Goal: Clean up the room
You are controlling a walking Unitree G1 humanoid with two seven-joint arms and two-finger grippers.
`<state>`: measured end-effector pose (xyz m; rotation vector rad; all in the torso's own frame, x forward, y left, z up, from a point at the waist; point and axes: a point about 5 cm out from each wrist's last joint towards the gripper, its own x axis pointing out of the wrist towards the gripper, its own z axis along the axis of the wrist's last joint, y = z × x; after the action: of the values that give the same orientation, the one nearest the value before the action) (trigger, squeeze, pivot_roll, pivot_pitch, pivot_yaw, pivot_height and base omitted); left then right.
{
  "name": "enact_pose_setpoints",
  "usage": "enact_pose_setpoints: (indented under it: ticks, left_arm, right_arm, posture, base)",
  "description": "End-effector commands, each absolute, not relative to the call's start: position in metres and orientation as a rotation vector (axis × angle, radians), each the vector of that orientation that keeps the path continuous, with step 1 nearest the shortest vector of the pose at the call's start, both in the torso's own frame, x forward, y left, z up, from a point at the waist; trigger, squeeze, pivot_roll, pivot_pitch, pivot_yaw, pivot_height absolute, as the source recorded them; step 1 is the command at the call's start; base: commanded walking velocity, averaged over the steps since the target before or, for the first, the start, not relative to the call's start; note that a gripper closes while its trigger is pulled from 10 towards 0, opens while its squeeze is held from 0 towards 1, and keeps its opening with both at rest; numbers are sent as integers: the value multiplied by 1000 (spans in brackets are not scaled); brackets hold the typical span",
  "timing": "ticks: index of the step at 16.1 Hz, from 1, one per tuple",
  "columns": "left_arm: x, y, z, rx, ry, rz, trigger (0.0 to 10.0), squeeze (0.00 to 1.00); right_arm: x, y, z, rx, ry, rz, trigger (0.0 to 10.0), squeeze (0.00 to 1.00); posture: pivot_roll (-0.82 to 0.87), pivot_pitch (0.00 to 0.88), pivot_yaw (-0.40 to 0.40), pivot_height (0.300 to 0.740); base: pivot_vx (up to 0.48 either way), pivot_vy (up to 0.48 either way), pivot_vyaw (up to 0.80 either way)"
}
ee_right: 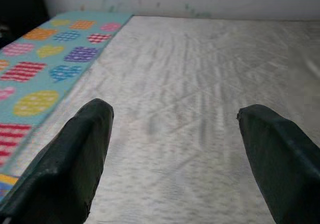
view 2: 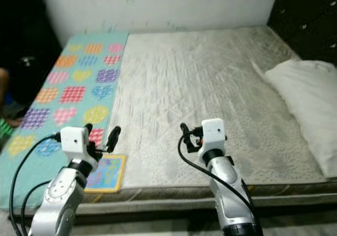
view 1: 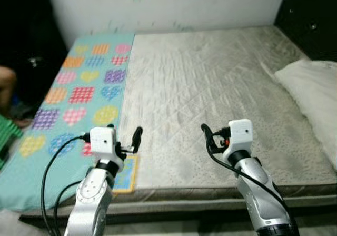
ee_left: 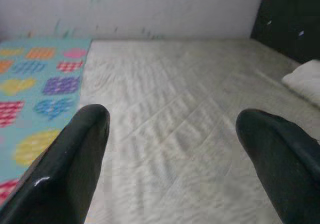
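Nearest you, both arms are raised over the near edge of the bed (view 1: 210, 83). Your left end effector (view 1: 124, 140) sits over the near left part, fingers spread wide and holding nothing; in the left wrist view the two black fingertips (ee_left: 75, 154) stand far apart with bare mattress between them. Just below it, at the bed's near edge, lies a small colourful book (view 2: 105, 173), flat, beside the near end of the blanket. Your right end effector (view 1: 206, 136) hovers near the middle of the near edge, also wide open and empty. Along the left side a teal blanket (view 1: 79, 94) with coloured hearts runs from near to far. On the right, a white pillow (view 1: 313, 96) rests by the dark headboard (view 1: 310, 15). Farthest off stands a white wall (view 1: 168, 4) with faint green marks.
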<state>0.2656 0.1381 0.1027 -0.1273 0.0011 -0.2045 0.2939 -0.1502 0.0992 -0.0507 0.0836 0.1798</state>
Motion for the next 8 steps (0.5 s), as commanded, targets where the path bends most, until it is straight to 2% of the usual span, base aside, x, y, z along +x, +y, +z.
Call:
enact_pose_setpoints:
  ticks: [1, 6, 8]
  left_arm:
    - [264, 134, 100, -129, 20, -220, 10000, 0]
    - [266, 135, 98, -167, 43, -184, 10000, 0]
    - [266, 133, 99, -165, 35, -198, 10000, 0]
  right_arm:
    - [293, -154, 101, -66, 72, 175, 10000, 0]
    - [292, -155, 101, -56, 70, 159, 10000, 0]
    - [294, -157, 103, -151, 52, 137, 10000, 0]
  posture:
    - [-148, 61, 58, 740]
    - [-146, 62, 58, 740]
    - [-148, 62, 57, 740]
  base:
    - [0, 0, 0]
    - [0, 0, 0]
    - [0, 424, 0]
